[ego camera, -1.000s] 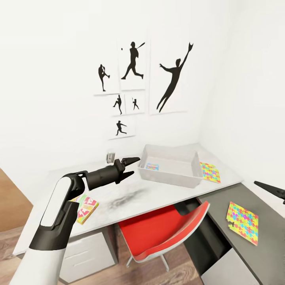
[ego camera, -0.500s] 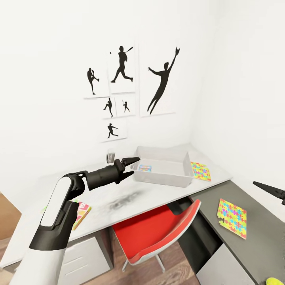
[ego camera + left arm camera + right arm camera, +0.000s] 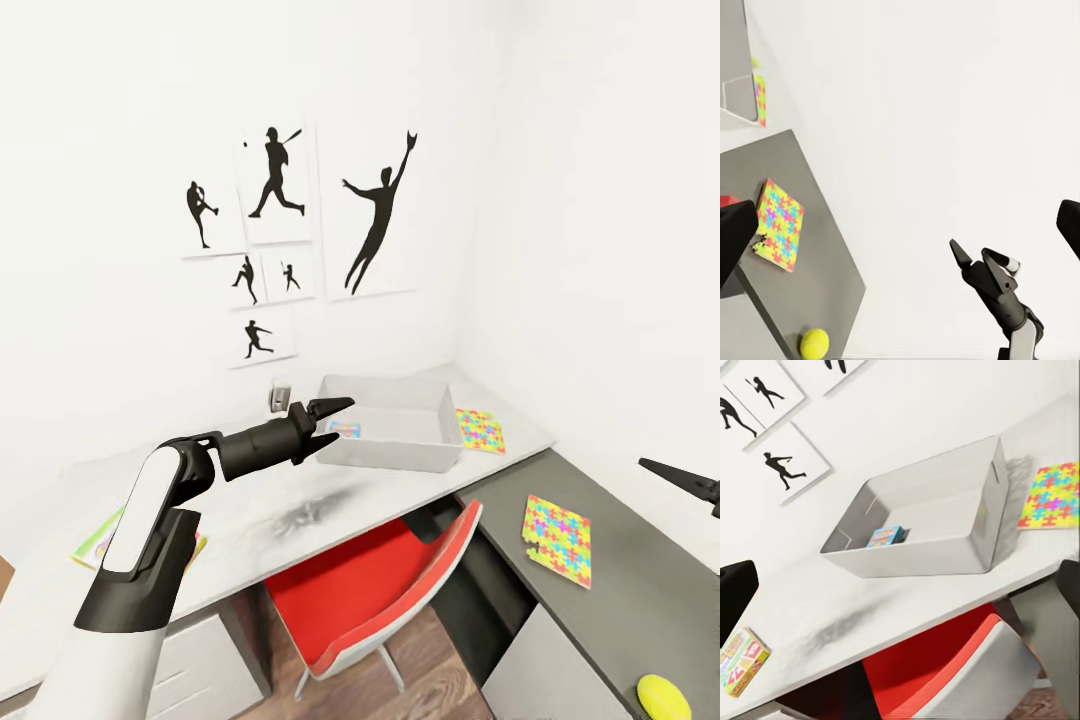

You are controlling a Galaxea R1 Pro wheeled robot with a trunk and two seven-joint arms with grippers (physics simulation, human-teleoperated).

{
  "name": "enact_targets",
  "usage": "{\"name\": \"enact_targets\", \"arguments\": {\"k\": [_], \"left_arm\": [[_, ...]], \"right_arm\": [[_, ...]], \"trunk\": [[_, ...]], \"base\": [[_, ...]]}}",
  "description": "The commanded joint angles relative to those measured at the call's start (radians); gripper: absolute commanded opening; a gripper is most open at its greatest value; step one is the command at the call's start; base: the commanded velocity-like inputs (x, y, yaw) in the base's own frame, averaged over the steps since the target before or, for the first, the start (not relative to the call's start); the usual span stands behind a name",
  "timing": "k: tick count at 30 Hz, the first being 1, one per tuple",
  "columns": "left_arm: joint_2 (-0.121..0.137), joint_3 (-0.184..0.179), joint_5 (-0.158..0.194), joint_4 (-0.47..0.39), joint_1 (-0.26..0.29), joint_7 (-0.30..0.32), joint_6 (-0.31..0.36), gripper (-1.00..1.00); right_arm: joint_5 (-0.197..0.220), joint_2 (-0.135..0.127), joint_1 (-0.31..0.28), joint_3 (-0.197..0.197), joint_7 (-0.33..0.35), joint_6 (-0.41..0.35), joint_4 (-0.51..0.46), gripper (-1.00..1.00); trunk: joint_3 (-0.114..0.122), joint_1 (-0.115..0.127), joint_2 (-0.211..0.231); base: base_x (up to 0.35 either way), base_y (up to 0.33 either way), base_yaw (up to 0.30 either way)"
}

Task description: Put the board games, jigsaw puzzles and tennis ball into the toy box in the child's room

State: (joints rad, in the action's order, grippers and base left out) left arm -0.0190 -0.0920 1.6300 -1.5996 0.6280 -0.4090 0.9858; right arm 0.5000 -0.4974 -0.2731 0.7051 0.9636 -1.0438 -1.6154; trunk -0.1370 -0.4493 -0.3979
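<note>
Head view: left gripper (image 3: 333, 420) parted, nothing held, hovering over the pale table (image 3: 400, 490) left of the toy box (image 3: 392, 450). Right gripper (image 3: 690, 484) at the right edge, can't tell its opening. One jigsaw (image 3: 480, 430) right of the box, another (image 3: 557, 526) on the dark side table (image 3: 640, 590), tennis ball (image 3: 663, 697) nearest.

Left wrist: same ball (image 3: 814, 343) and jigsaw (image 3: 778, 225).

Right wrist: small blue box (image 3: 886, 536) inside the toy box (image 3: 945, 551); board game (image 3: 741, 661) far left on the table.

Table (image 3: 300, 500): toy box (image 3: 385, 452), jigsaws (image 3: 480, 430), ball (image 3: 663, 697), game (image 3: 95, 540).
</note>
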Motion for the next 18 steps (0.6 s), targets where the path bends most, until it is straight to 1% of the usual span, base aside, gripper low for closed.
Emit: {"name": "enact_targets", "arguments": {"k": [1, 18], "left_arm": [[0.000, 0.001, 0.010, -0.001, 0.001, -0.011, 0.002, 1.00], [-0.004, -0.007, 0.006, 0.004, 0.001, -0.011, -0.004, 1.00]], "right_arm": [[-0.004, -0.001, -0.001, 0.001, 0.006, -0.003, 0.000, 1.00], [-0.004, -0.003, -0.001, 0.001, 0.007, -0.003, 0.000, 1.00]], "trunk": [[-0.001, -0.001, -0.002], [0.012, -0.001, -0.002]], "base": [[0.000, 0.000, -0.227], [0.000, 0.000, -0.246]]}}
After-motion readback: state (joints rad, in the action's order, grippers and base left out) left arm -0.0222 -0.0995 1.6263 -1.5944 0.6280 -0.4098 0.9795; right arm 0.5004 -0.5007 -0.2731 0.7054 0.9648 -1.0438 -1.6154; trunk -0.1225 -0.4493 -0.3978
